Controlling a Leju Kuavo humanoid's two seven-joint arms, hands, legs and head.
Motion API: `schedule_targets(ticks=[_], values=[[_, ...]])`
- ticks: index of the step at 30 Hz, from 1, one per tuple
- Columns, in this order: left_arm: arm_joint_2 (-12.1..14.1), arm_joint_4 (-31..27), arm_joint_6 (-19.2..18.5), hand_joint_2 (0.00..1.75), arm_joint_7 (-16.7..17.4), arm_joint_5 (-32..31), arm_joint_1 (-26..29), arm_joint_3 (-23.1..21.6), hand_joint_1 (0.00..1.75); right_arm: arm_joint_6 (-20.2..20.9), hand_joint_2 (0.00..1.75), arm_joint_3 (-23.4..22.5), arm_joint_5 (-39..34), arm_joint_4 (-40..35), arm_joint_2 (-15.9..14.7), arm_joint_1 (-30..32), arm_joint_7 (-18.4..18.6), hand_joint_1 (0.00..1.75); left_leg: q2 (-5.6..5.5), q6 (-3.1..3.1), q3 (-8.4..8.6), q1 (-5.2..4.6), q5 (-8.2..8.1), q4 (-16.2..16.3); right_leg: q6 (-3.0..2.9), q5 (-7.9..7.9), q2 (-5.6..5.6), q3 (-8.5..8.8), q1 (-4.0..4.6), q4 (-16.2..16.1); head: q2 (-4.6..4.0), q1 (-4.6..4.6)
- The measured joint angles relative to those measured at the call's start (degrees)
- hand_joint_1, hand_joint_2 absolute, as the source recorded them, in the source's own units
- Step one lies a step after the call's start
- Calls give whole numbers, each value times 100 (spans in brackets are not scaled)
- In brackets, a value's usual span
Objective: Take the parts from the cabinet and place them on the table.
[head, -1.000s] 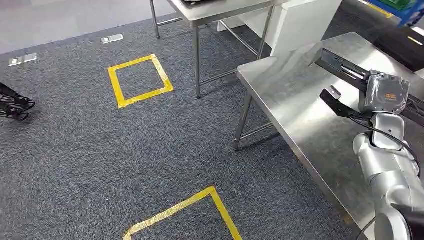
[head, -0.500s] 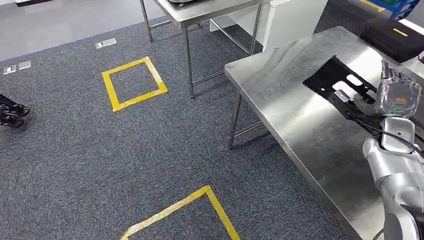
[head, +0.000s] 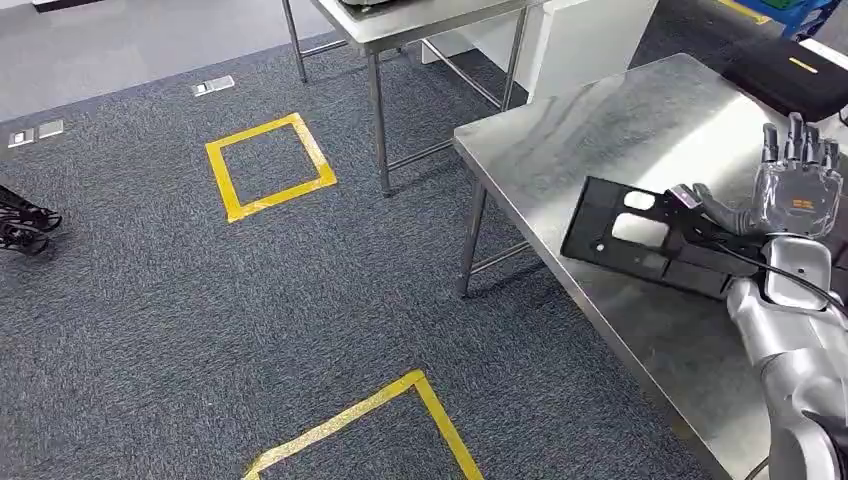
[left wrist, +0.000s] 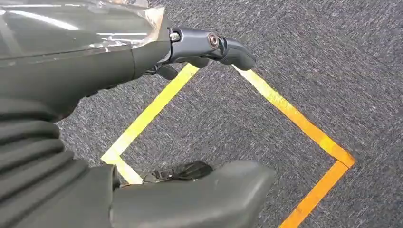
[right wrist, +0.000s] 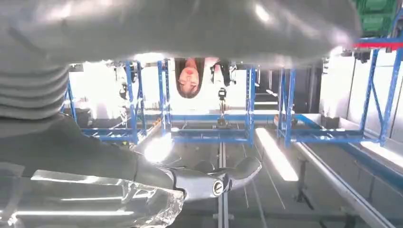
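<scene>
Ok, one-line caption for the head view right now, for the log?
Right hand open above the black part, which lies on the steel table near its edge.

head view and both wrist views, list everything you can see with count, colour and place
black part: one, black flat plate with pale cut-outs, lying on the near steel table by its front edge
steel table: one, silver, right of the head view
second steel table: one, silver, further back
yellow tape squares: two, yellow, on the grey carpet, one far, one near
floor sockets: two, silver, far left on the carpet
black case: one, black with a yellow mark, at the table's far right
blue racks: several, blue, right wrist view
right hand: one, grey, fingers spread above the table beside the part
left hand: one, grey, holding nothing, over the carpet
</scene>
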Motion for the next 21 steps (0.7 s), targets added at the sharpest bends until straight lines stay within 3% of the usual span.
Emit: schedule_targets(ticks=[1, 2, 9, 12, 16, 21], values=[[0, 0, -7, 0, 0, 0, 0, 0, 0, 117, 0, -11, -42, 13, 0, -17, 11, 0, 0, 0, -1, -6, 0, 0, 1, 0, 0, 0, 0, 0, 0, 2], [0, 0, -20, 0, 0, -4, -1, 0, 0, 279, 175, -31, -66, 31, -4, -31, 39, 0, 0, 1, -1, -12, 0, 2, 1, 1, 0, 1, -1, 0, 0, 0], [-4, 0, -87, 0, 4, -59, -3, 2, 0, 2106, 175, -203, -282, 249, -83, -229, 459, 0, 0, 10, -17, -45, 4, 14, 16, 10, -1, -2, -24, 0, 0, 4], [-4, 0, -116, 0, 4, -63, -5, 7, 0, 2527, 175, -275, -363, 341, -111, -351, 459, 0, 1, 13, -23, -51, 5, 21, 24, 15, -1, -7, -29, 0, 0, 2], [-4, 0, -109, 0, 4, -72, -3, 26, 0, 2363, 175, -341, -505, 387, -155, -503, 323, 0, 0, 18, -27, -52, 7, 23, 31, 19, -2, -7, -29, -1, 0, 4], [-11, 0, -81, 0, 50, -81, -4, 50, 0, 1668, 175, -374, -604, 385, -160, -612, 98, 0, 0, 18, -26, -52, 8, 23, 31, 20, -2, -6, -28, -1, 0, 2]])
